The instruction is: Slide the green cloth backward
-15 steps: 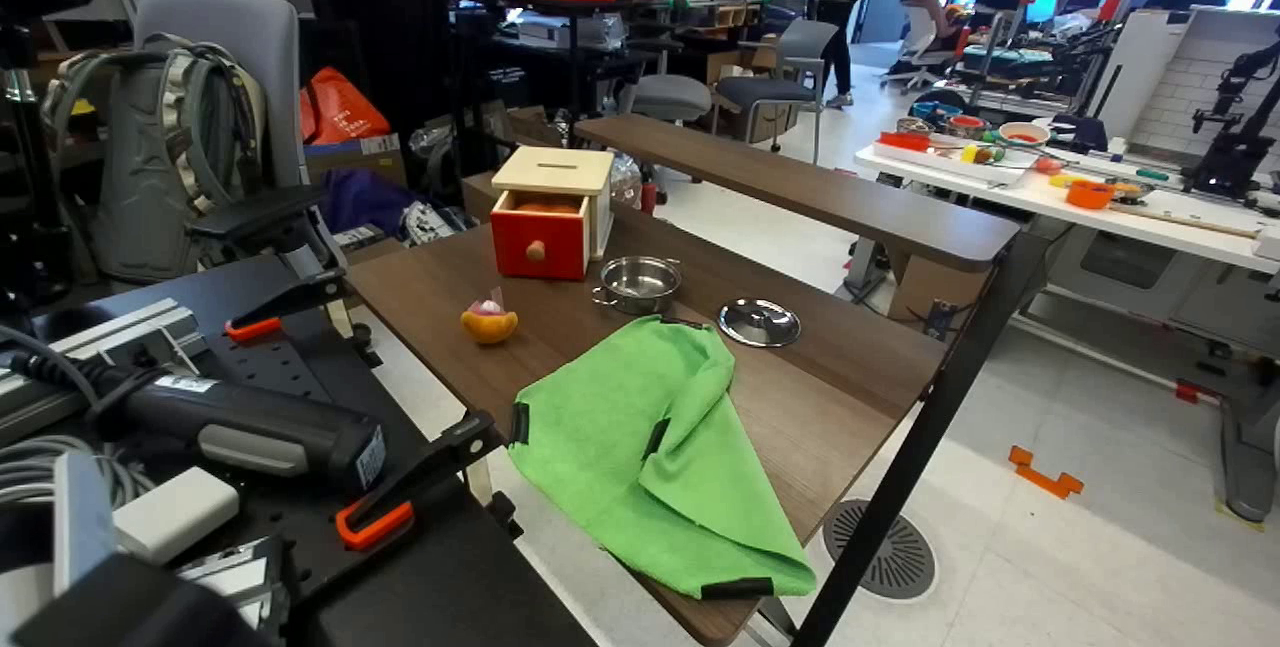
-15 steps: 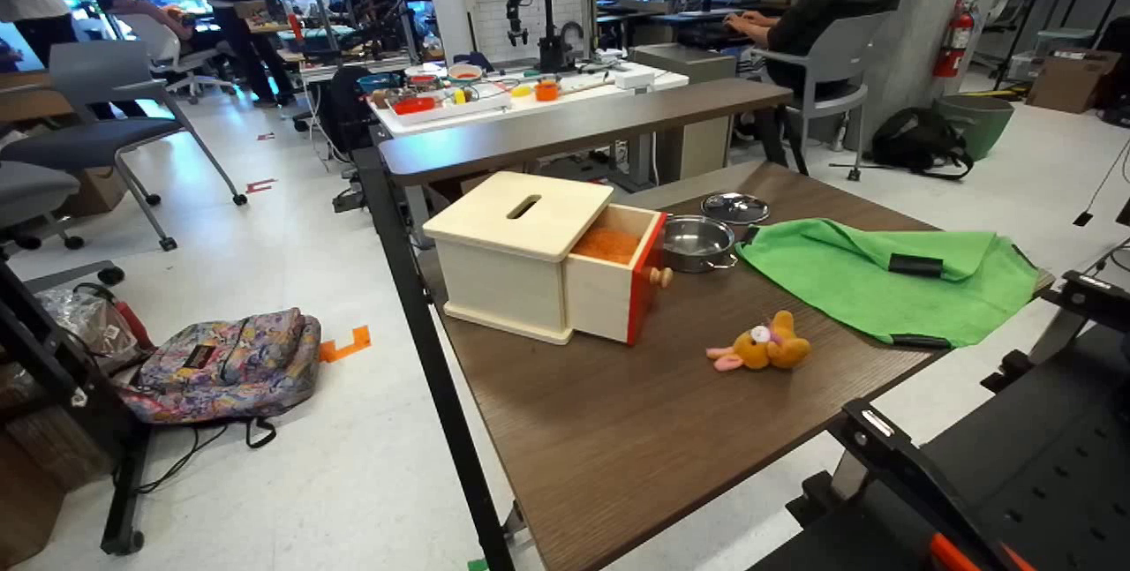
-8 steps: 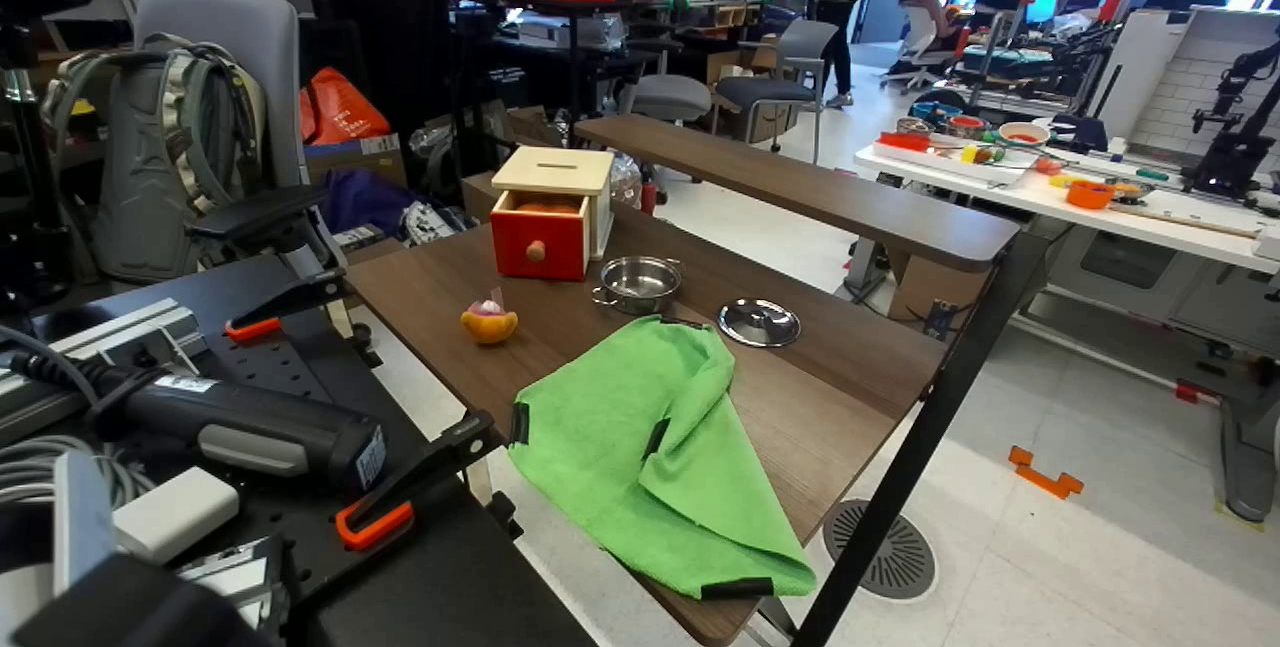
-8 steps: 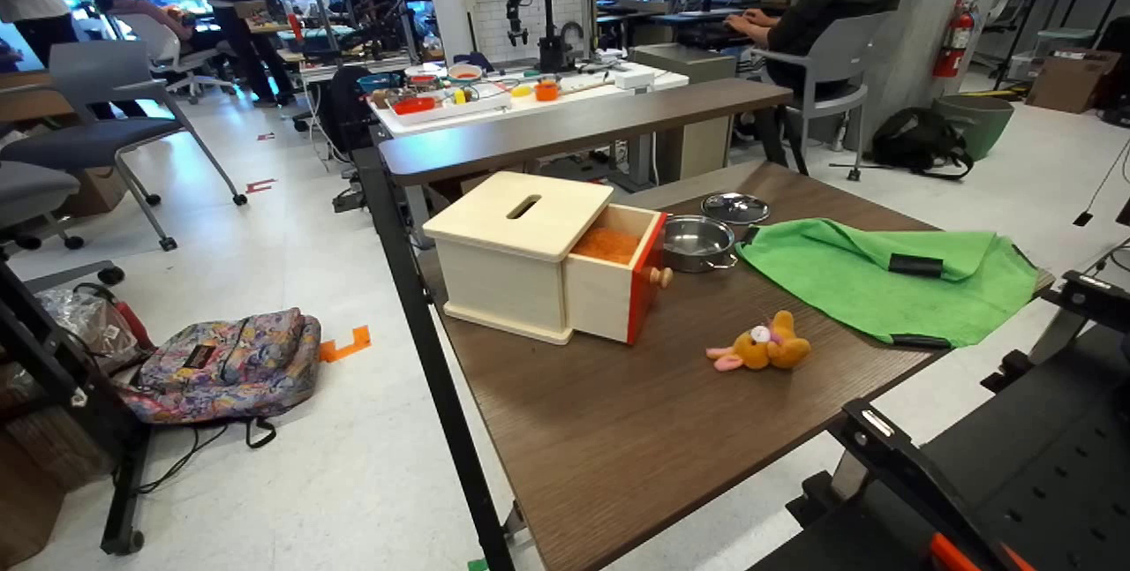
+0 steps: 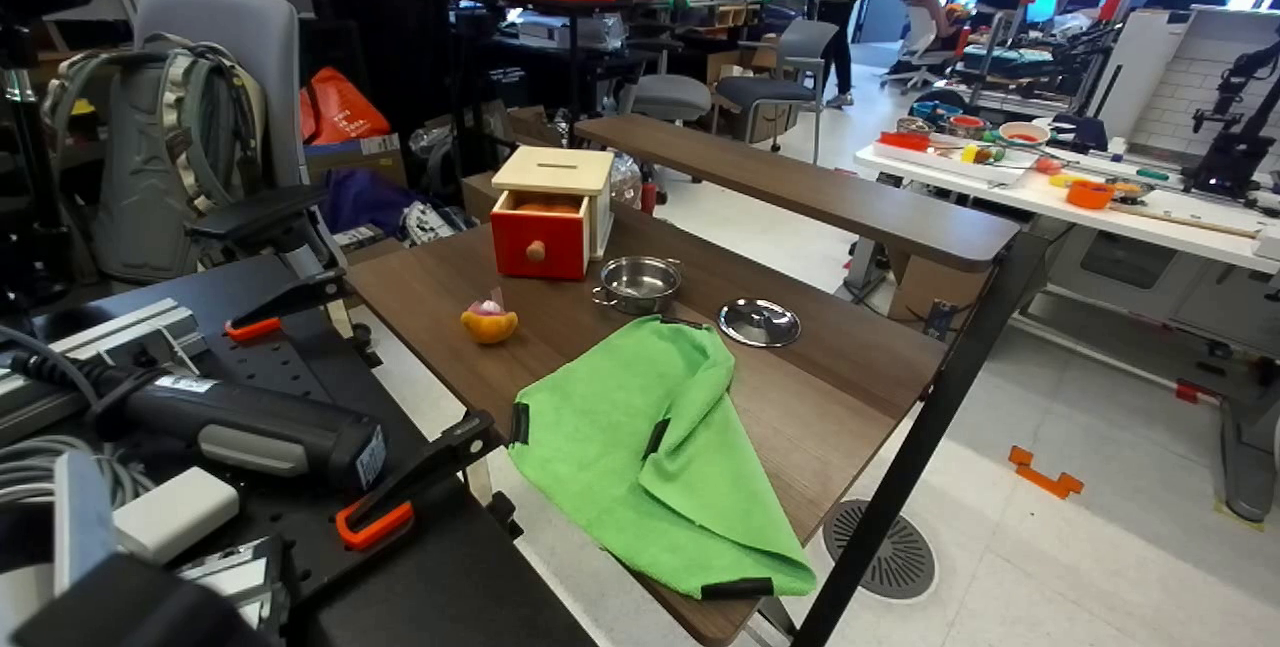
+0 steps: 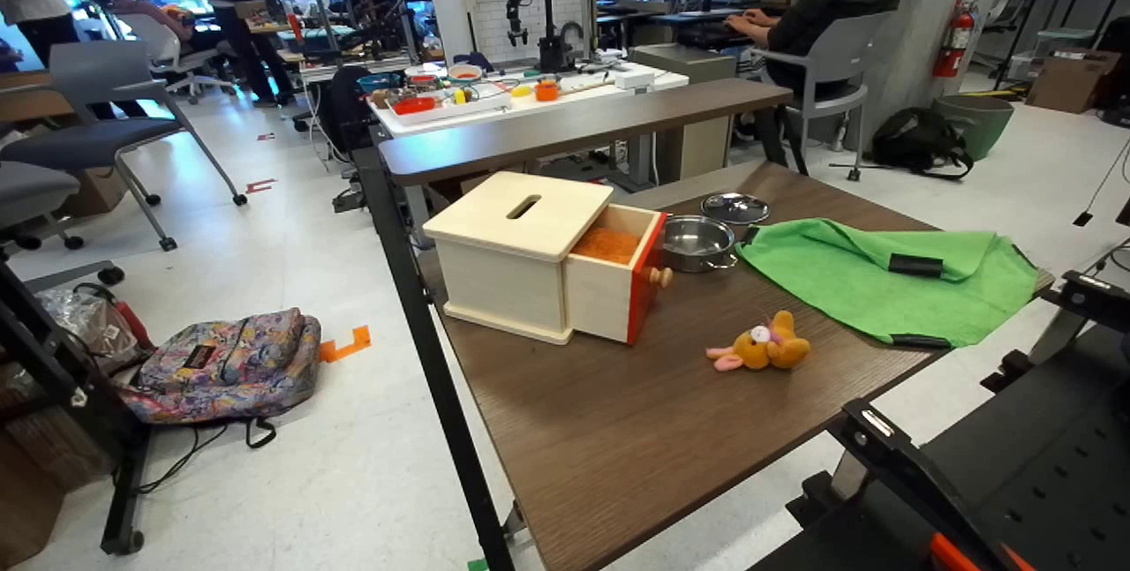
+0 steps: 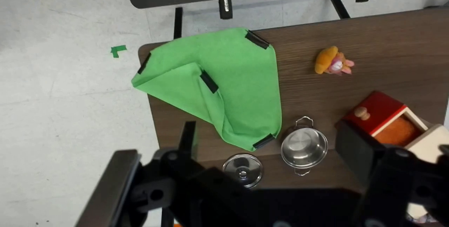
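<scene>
The green cloth (image 7: 242, 76) lies rumpled on the brown table in the wrist view, with one corner folded over and black strips at its corners. It also shows in both exterior views (image 5: 620, 427) (image 6: 918, 280). It hangs slightly past the table's edges. My gripper (image 7: 270, 134) is open, with its two fingers wide apart in the wrist view. Nothing is between the fingers, and they appear to be above the table, apart from the cloth. The gripper does not show in the exterior views.
A metal pot (image 7: 304, 148) and its lid (image 7: 243, 171) sit beside the cloth. A wooden box with a red drawer (image 6: 530, 262), pulled open with orange stuff inside, stands on the table (image 6: 618, 430). An orange plush toy (image 6: 764, 343) lies near the edge. A raised shelf (image 5: 800, 187) runs along one side.
</scene>
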`<state>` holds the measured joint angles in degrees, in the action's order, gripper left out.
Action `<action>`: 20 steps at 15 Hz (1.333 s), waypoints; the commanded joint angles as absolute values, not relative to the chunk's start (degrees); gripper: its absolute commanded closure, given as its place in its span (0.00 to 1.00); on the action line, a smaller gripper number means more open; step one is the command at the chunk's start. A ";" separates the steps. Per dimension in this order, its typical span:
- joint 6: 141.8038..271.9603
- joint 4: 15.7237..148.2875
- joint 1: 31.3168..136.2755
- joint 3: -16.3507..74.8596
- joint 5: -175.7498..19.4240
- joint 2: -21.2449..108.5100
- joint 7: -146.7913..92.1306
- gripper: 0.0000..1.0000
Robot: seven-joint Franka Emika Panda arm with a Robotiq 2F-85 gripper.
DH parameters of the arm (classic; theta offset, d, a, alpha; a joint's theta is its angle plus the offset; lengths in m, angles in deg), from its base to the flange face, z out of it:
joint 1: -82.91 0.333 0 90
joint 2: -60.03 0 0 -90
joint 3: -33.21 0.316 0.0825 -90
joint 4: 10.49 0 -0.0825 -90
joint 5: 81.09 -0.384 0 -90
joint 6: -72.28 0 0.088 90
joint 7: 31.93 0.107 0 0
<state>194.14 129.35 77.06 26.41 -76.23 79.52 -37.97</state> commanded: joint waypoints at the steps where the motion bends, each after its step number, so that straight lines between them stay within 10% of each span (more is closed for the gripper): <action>1: 201.56 126.86 78.75 26.48 -81.14 70.50 -37.02 0.00; 20: 221.66 106.09 74.36 29.66 -89.74 23.11 -35.30 0.00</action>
<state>221.36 109.39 75.98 29.13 -90.00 27.43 -35.78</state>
